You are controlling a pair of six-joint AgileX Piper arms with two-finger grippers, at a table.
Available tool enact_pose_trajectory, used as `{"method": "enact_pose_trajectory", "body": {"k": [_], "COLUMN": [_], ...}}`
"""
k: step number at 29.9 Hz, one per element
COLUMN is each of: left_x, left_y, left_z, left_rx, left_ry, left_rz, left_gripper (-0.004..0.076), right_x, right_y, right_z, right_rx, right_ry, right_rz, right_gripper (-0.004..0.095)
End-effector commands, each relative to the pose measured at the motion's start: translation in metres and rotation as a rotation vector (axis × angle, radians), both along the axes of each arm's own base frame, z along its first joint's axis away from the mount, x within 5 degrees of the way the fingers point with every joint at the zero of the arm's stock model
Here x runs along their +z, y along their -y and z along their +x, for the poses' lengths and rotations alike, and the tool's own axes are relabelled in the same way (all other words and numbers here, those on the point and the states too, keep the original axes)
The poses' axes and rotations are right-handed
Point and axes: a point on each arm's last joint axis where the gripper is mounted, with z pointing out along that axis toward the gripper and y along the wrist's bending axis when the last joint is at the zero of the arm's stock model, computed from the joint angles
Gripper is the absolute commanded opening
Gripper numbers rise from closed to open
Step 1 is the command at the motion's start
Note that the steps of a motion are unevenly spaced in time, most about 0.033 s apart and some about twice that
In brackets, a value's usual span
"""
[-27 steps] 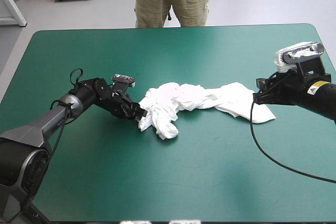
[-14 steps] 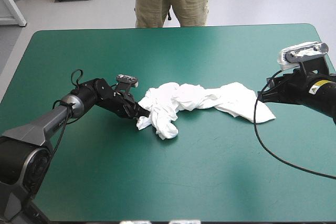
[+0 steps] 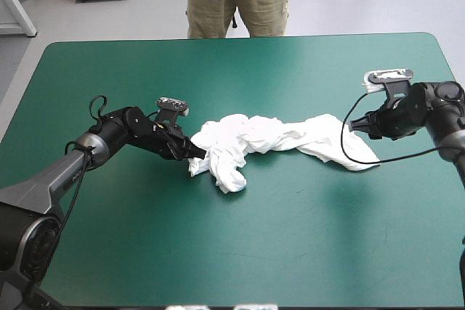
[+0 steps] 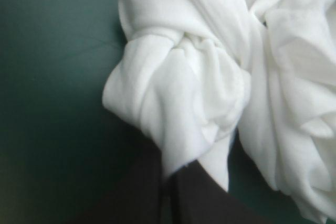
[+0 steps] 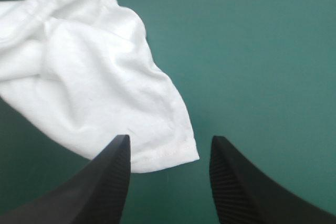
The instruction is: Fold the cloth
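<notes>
The white T-shirt (image 3: 254,136) lies crumpled in a long twisted band across the middle of the teal-green table. My left gripper (image 3: 197,152) is at its left end. In the left wrist view the black fingers of the left gripper (image 4: 168,179) meet, shut on a knotted bunch of the T-shirt (image 4: 184,77). My right gripper (image 3: 355,127) hovers low at the band's right end. In the right wrist view the right gripper (image 5: 170,140) is open, and a hemmed corner of the T-shirt (image 5: 94,77) lies flat on the cover just ahead of and between its fingers.
The bare teal-green cover (image 3: 254,252) stretches wide on the near side of the T-shirt, and more of it runs behind the T-shirt up to the far edge (image 3: 240,36).
The right arm has dropped from a raised pose at the table's right edge and turned toward the T-shirt's right end. The left gripper has stayed at the left bunch, shifting only slightly.
</notes>
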Motion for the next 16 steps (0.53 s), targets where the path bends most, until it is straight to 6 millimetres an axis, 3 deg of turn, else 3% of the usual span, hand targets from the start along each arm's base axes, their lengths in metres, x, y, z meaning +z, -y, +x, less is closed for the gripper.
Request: {"method": "enact_pose_trajectory", "body": {"k": [1, 11, 16], "left_x": [0.026, 0.026, 0.026], "left_y": [0.002, 0.002, 0.002], "left_z": [-0.001, 0.0, 0.0], "left_rx": [0.022, 0.02, 0.02], "left_ry": [0.081, 0.096, 0.096], "left_rz": [-0.054, -0.051, -0.051], "left_gripper": [-0.0009, -0.0009, -0.0009], "right_x": [-0.007, -0.066, -0.087], "right_y": [0.006, 0.007, 0.009], "right_z": [0.014, 0.04, 0.047], "right_rx": [-0.017, 0.004, 0.011], "right_ry": [0.008, -0.16, -0.222], "right_rz": [-0.008, -0.025, -0.041], "right_gripper": [0.0455, 0.0463, 0.0584]}}
